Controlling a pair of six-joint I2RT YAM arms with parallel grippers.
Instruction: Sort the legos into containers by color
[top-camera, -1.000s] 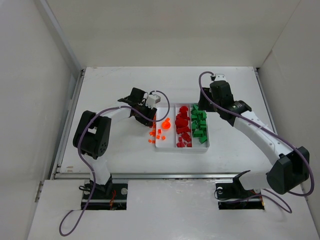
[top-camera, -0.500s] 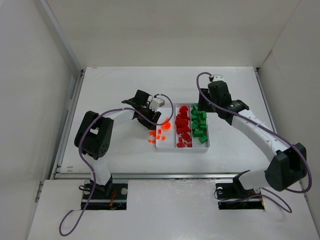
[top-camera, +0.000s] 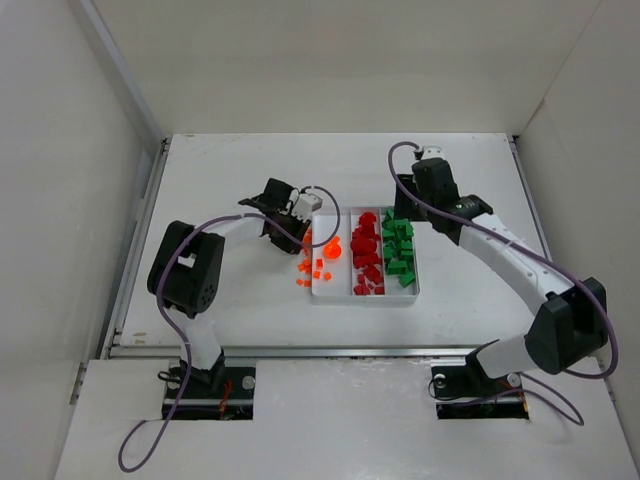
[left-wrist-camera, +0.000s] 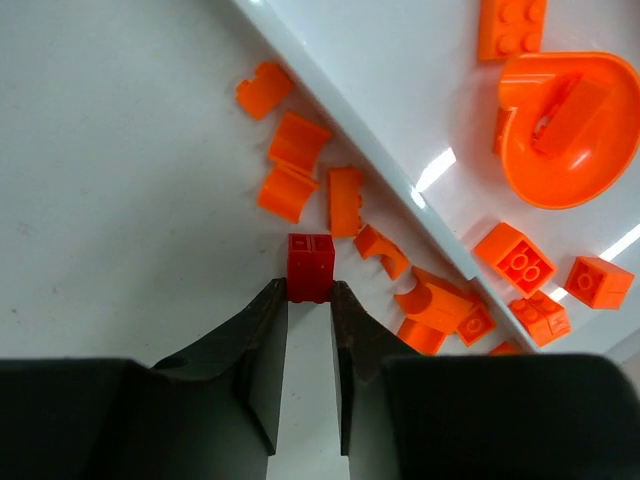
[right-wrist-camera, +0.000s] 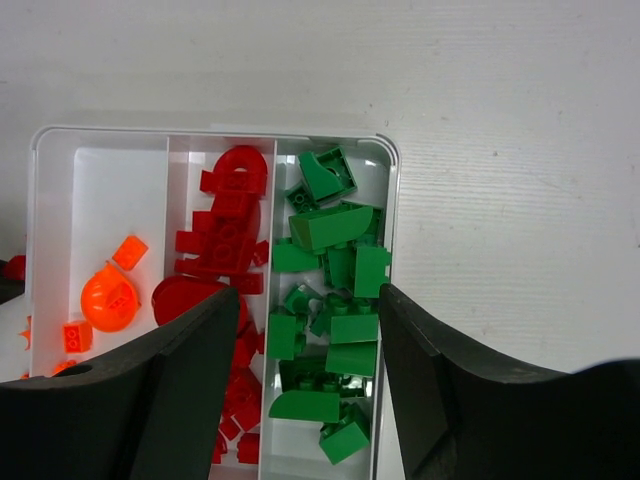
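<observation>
Red small plastic lego brick (left-wrist-camera: 310, 267) on white table (left-wrist-camera: 120, 150), clamped between left gripper (left-wrist-camera: 308, 295) fingertips, beside loose orange plastic bricks (left-wrist-camera: 298, 168), just outside shallow white three-compartment plastic tray (left-wrist-camera: 400, 80), right gripper (right-wrist-camera: 305, 320) jaws apart, empty, hovering over tray's red-filled and green-filled compartments.

I am observing the left arm (top-camera: 230, 232) reaching forward and inward, the left gripper (left-wrist-camera: 309, 290) pinching a red brick (left-wrist-camera: 310, 265) at its fingertips. The right arm (top-camera: 500, 255) is stretching forward, the right gripper (right-wrist-camera: 305, 300) hanging with fingers spread apart.
</observation>
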